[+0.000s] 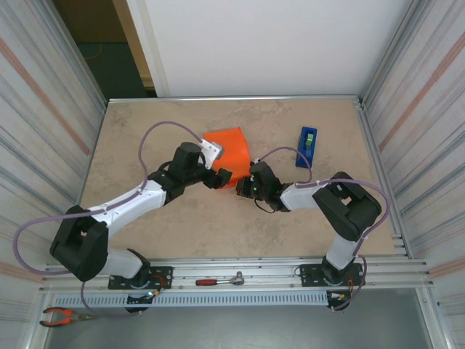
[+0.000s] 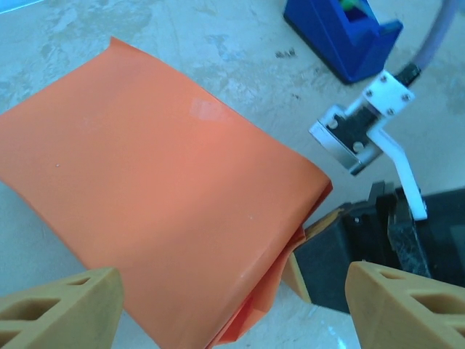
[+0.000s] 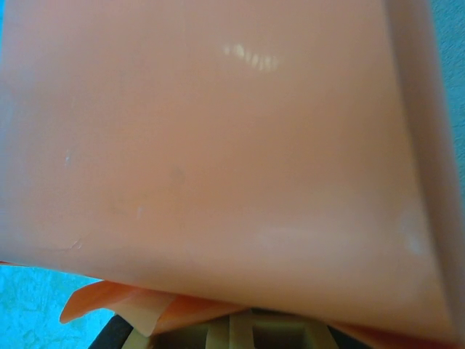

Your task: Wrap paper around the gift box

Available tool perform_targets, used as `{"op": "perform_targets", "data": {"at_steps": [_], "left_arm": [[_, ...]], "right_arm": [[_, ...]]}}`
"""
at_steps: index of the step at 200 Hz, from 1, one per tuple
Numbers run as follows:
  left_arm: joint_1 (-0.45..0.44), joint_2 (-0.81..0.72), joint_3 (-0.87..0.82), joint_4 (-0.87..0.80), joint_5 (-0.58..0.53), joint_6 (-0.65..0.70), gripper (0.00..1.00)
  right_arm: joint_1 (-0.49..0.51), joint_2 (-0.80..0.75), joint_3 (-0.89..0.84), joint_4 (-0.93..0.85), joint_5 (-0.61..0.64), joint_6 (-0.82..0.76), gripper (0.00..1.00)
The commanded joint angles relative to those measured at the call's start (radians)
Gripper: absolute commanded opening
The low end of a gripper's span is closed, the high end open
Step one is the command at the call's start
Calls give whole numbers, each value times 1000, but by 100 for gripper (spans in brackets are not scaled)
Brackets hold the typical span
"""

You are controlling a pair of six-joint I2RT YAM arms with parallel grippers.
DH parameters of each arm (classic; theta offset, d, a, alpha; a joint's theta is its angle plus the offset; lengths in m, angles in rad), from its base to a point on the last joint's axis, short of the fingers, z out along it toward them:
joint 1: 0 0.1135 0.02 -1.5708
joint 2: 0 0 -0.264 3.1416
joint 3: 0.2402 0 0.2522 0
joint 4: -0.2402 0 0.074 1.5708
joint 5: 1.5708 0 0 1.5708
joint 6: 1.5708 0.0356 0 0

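At table centre, the paper (image 1: 231,145) is lying folded over, left gripper (image 1: 221,177) hovering spread at its 6 o'clock, right gripper (image 1: 242,187) pinching its 5 o'clock edge, tape dispenser (image 1: 307,145) sitting at 3 o'clock.

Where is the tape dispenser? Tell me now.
In the top external view the blue tape dispenser stands on the table toward its far right, just right of the orange paper and beyond the right gripper.
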Motion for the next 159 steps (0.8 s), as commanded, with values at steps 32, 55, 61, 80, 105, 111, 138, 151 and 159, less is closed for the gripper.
{"op": "perform_targets", "data": {"at_steps": [32,55,61,80,105,111,138,151,159], "left_arm": [[2,14,12,-69,45,393,83],[-2,44,0,-45,54,461,83],[-8,52,-7,-29,44,479,84],[-26,82,-25,21,6,531,85],[-52,124,-49,88,-67,591,86],[-57,133,-55,112,-87,596,86],[-73,163,-89,222,-177,615,90],[-77,175,-98,251,-202,626,90],[-83,183,-103,269,-218,636,91]], "right_arm": [[-14,6,46,-24,-33,-37,0],[-22,4,50,-29,-36,-39,0],[-24,4,52,-30,-38,-37,0],[-28,3,57,-36,-42,-39,0],[-32,3,57,-39,-44,-40,0],[-33,4,57,-39,-45,-39,0],[-35,5,56,-41,-45,-40,0],[-36,6,58,-41,-46,-37,0],[-36,9,60,-41,-47,-37,0]]}}
